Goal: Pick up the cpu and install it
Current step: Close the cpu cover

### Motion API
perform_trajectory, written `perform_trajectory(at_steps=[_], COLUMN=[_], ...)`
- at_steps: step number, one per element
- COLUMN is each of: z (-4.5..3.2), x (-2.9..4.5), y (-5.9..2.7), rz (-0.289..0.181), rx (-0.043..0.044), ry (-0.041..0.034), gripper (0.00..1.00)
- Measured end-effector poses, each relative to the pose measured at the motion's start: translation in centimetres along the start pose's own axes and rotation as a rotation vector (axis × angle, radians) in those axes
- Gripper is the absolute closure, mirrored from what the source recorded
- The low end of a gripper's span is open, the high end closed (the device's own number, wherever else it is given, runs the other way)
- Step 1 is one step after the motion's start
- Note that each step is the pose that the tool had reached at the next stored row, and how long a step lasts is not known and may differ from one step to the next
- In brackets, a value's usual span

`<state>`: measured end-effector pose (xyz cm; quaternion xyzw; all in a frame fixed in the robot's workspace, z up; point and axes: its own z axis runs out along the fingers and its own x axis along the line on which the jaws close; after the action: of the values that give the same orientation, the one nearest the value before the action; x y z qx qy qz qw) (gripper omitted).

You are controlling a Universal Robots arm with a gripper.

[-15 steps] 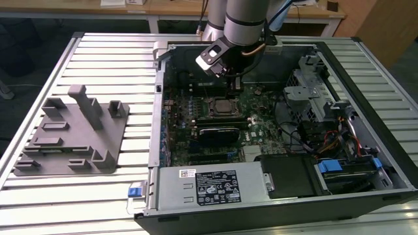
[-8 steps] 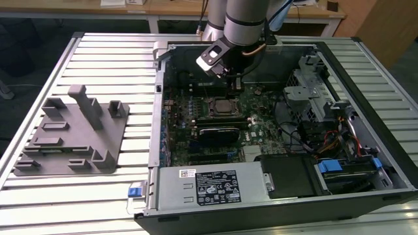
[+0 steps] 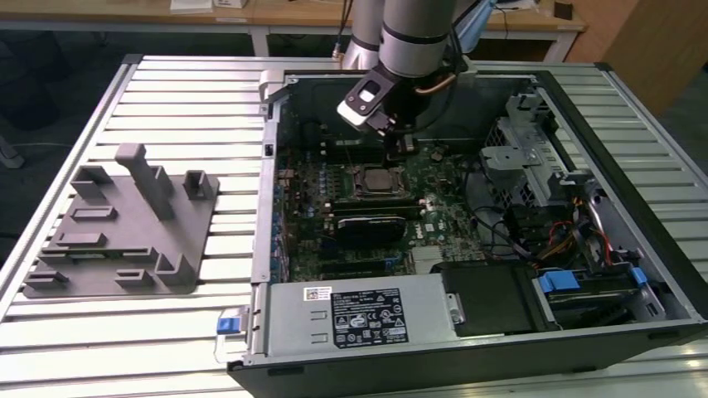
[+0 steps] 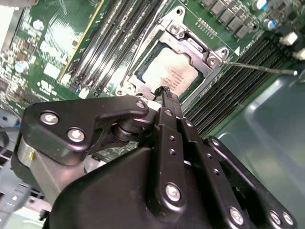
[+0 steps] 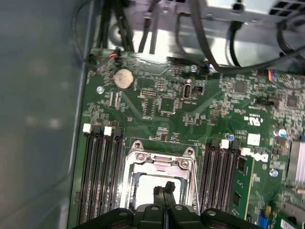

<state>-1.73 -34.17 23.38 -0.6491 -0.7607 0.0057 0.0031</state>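
**Slatted bench, open computer case: CPU in its socket, claw closed above it**

Slatted metal table (image 3: 166,332) carries, at the exterior view's left, a grey fixture tray (image 3: 122,228). Beside it lies the open computer case (image 3: 465,365) with the motherboard (image 3: 321,207) exposed.

The cpu (image 3: 380,177) lies flat inside the socket frame (image 4: 190,45). The gripper (image 3: 399,148) hangs just above it. Its fingertips (image 4: 164,95) are pressed together and hold nothing.

Hazards, as judged:
- Sideways drift would drag the tips across the chip or against the frame.
- A tilted chip, if pressed, could damage the socket contacts.

Obstructions: memory slots (image 4: 119,38) flank the socket, and the retention lever (image 4: 259,67) juts out beside it. Cables (image 3: 509,228) crowd the exterior view's right.
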Motion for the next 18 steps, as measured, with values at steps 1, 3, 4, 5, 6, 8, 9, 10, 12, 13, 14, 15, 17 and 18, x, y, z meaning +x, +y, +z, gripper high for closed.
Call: perform_trajectory(at_steps=[1, 3, 4, 5, 6, 8, 9, 10, 12, 13, 14, 15, 17, 18], z=[0.0, 0.0, 0.0, 0.0, 0.0, 0.0, 0.0, 0.0, 0.0, 0.0, 0.0, 0.0, 0.0, 0.0], x=[0.0, 0.0, 0.0, 0.0, 0.0, 0.0, 0.0, 0.0, 0.0, 0.0, 0.0, 0.0, 0.0, 0.0], y=[0.0, 0.0, 0.0, 0.0, 0.0, 0.0, 0.0, 0.0, 0.0, 0.0, 0.0, 0.0, 0.0, 0.0], rz=[-0.017, -0.051, -0.066, -0.081, -0.095, -0.124, -0.137, -0.151, -0.184, -0.201, -0.218, -0.235, -0.27, -0.288], rx=[0.0, -0.0001, -0.0001, -0.0002, -0.0002, -0.0002, -0.0003, -0.0004, -0.0005, -0.0005, -0.0005, -0.0006, -0.0007, -0.0007], ry=[-0.0003, -0.0008, -0.001, -0.0011, -0.0013, -0.0017, -0.0019, -0.002, -0.0025, -0.0027, -0.0029, -0.0031, -0.0035, -0.0038], gripper=[0.89, 0.89, 0.89, 0.89, 0.89, 0.89, 0.89, 0.89, 0.89, 0.89, 0.89, 0.89, 0.89, 0.89])
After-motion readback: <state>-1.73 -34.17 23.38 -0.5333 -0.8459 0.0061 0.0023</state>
